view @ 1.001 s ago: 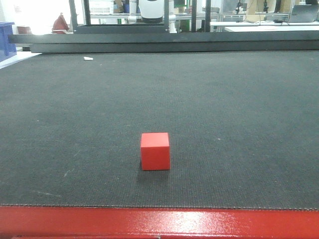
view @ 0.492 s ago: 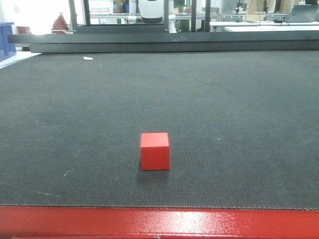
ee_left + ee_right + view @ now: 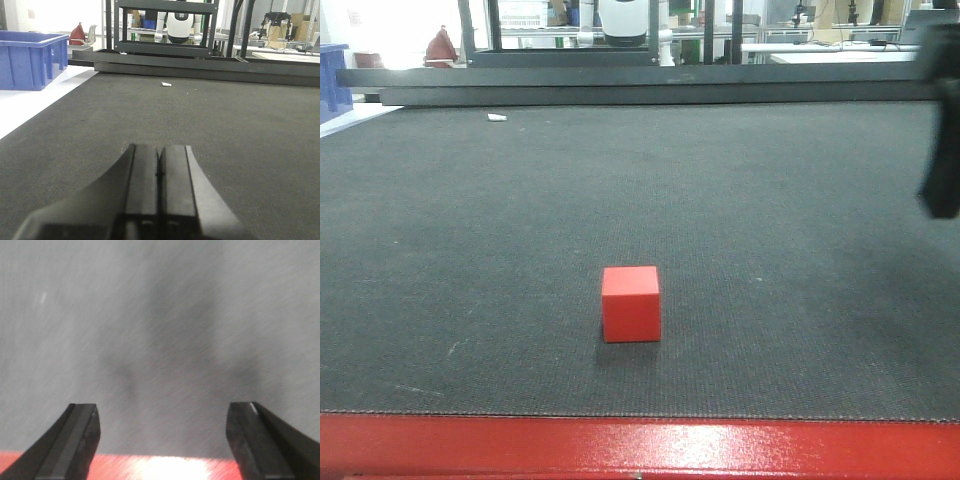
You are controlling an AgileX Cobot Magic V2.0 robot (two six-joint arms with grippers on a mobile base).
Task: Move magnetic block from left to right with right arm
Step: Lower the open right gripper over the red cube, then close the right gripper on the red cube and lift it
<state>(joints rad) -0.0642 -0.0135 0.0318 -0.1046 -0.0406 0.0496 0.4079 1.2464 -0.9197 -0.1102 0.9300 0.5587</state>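
Showing 1 small matte red cube (image 3: 631, 304) sitting square near the front of a dark grey woven mat (image 3: 770, 200), just behind a glossy red table edge (image 3: 640, 445). Catching 1 blurred black arm piece (image 3: 941, 130) hanging at the right border, well apart from the cube.

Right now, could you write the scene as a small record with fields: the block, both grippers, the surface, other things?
Block: magnetic block, a red cube, alone on the mat near its front edge, untouched.
Left gripper: left gripper, shut, empty, high over the mat.
Right gripper: right gripper, open, empty, above the mat; block not in its view.
Surface: dark mat with red front edge.
Other: blue bin at far left; small white item near the far rail.
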